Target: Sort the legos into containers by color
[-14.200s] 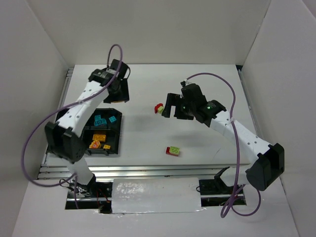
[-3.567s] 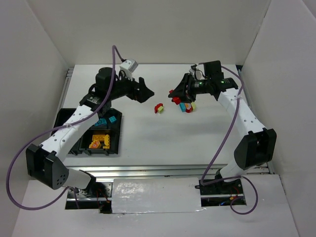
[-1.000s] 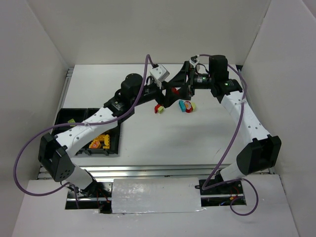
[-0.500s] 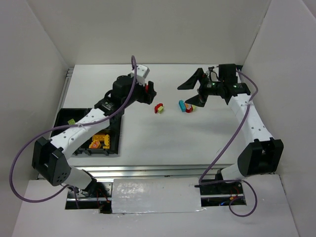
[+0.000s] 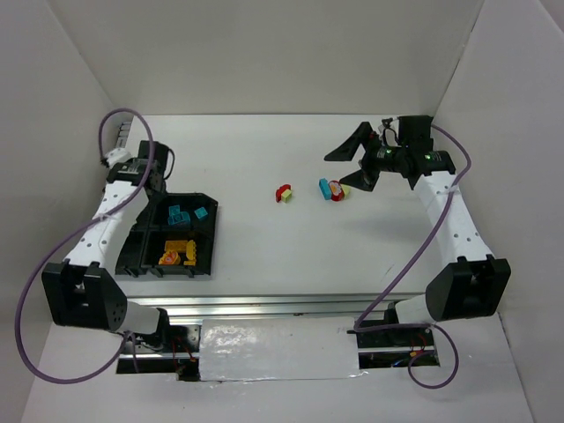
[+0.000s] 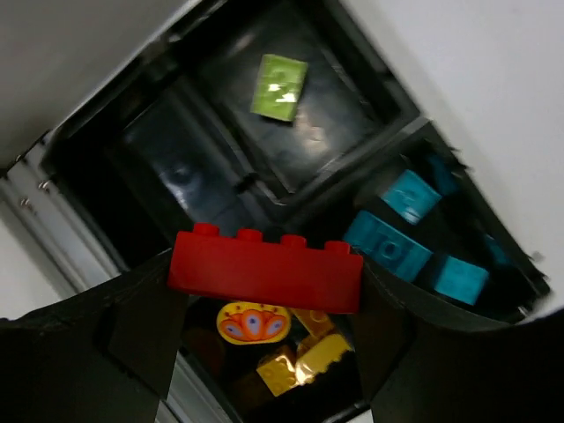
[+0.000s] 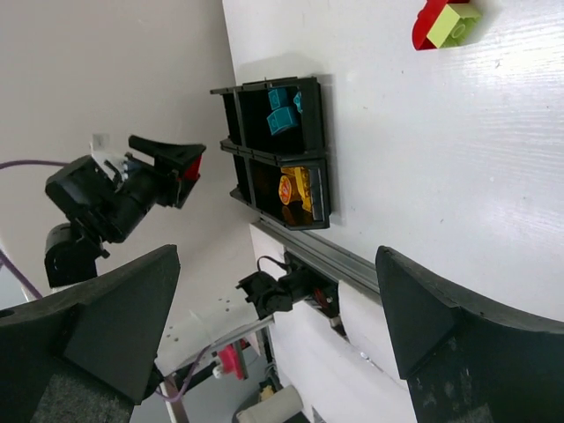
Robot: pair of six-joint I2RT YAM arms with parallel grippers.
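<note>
My left gripper point(image 5: 155, 176) hangs over the far left part of the black tray point(image 5: 214, 236), shut on a long red lego point(image 6: 264, 269) held crosswise between its fingers. In the left wrist view the containers point(image 6: 291, 198) lie below it: one holds a lime green brick point(image 6: 279, 85), one holds cyan bricks point(image 6: 395, 231), one holds yellow bricks point(image 6: 300, 357) and an orange oval piece point(image 6: 254, 322). My right gripper point(image 5: 349, 165) stands wide open above the table, beside a cyan, red and yellow cluster point(image 5: 332, 189). A red and yellow-green brick point(image 5: 284, 193) lies to its left.
White walls close in the table on three sides. The tray point(image 7: 317, 150) sits near the front left, beside a metal rail point(image 5: 264, 304) along the near edge. Purple cables loop from both arms.
My left arm has swung back from the middle of the table to above the tray, carrying the red brick. My right gripper drew back to the right and stays open.
</note>
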